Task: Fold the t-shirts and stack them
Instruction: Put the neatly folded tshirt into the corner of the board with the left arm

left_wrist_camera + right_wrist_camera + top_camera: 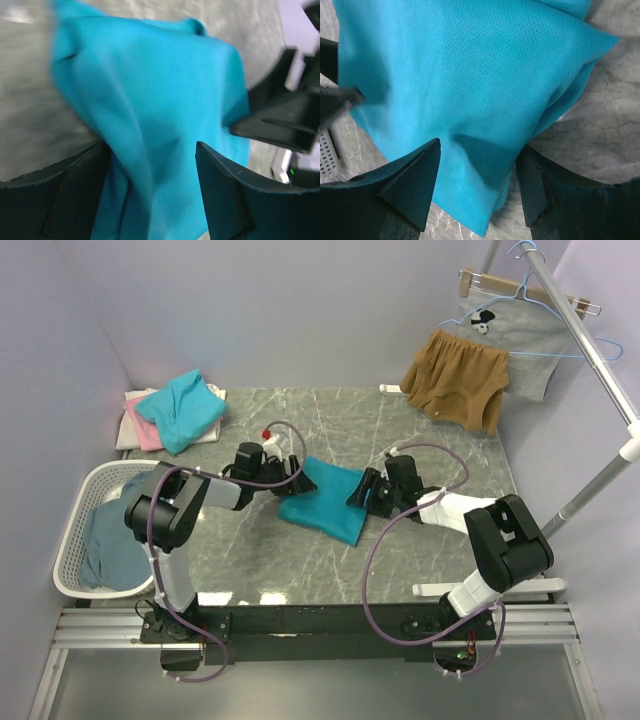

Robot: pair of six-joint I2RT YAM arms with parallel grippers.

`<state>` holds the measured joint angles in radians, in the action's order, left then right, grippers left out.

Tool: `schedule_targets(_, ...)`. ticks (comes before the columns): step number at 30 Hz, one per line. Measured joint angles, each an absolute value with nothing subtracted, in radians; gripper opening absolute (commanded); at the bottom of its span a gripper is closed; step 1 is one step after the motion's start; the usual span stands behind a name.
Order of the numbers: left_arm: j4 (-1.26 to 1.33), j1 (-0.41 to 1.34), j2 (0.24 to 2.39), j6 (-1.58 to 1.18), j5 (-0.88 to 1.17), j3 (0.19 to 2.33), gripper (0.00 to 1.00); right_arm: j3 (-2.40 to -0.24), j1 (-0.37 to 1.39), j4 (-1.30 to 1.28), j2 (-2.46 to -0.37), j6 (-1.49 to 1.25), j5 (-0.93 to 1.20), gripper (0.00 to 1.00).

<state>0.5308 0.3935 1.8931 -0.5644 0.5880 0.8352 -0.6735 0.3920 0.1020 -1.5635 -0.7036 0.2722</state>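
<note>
Teal t-shirt (325, 502) lies folded on the table (430, 430) at the middle of the top view, between our 2 pincers. Our left pincer (293, 472), fingers apart, straddles its left edge. Our right pincer (364, 490), fingers also apart, straddles its right edge. We judge neither is pinching yet. Both are equally near, facing across the shirt's width, and its length runs toward the frame's bottom.

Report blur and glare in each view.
Left wrist: motion-blurred, the grey marble table streaked and the soft teal cotton t-shirt smeared. Right wrist: sharp, its weave visible. Top external: sharp, small glare patches on the table's near edge.
</note>
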Motion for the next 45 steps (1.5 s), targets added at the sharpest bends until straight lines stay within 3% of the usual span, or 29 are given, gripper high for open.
schedule_targets(2,0.555,0.416,1.914,-0.563,0.624,0.843,0.69,-0.686,0.392,0.097,-1.574,-0.699,0.274,0.68)
schedule_targets(3,0.562,0.426,1.927,-0.564,0.64,0.85,0.5,-0.694,0.392,0.094,-1.581,-0.697,0.275,0.68)
schedule_targets(5,0.573,0.446,1.955,-0.56,0.668,0.866,0.32,-0.712,0.392,0.089,-1.595,-0.69,0.276,0.68)
schedule_targets(6,0.569,0.454,1.971,-0.562,0.675,0.871,0.15,-0.72,0.392,0.086,-1.602,-0.688,0.277,0.68)
schedule_targets(8,0.571,0.464,2.006,-0.57,0.712,0.882,0.01,-0.735,0.392,0.081,-1.612,-0.682,0.276,0.68)
schedule_targets(16,0.411,0.464,2.025,-0.559,0.701,1.009,0.01,-0.748,0.389,0.053,-1.609,-0.656,0.262,0.69)
schedule_targets(22,0.134,0.399,2.026,-0.486,0.603,1.283,0.01,-0.747,0.386,-0.019,-1.526,-0.625,0.214,0.72)
schedule_targets(33,-0.194,0.099,2.145,-0.305,0.496,1.888,0.01,-0.788,0.385,-0.067,-1.512,-0.581,0.235,0.72)
schedule_targets(40,-0.281,-0.089,2.263,-0.244,0.492,2.076,0.01,-0.827,0.385,-0.042,-1.608,-0.587,0.297,0.71)
schedule_targets(45,-0.291,-0.209,2.281,-0.222,0.487,2.08,0.01,-0.847,0.385,-0.033,-1.678,-0.593,0.337,0.7)
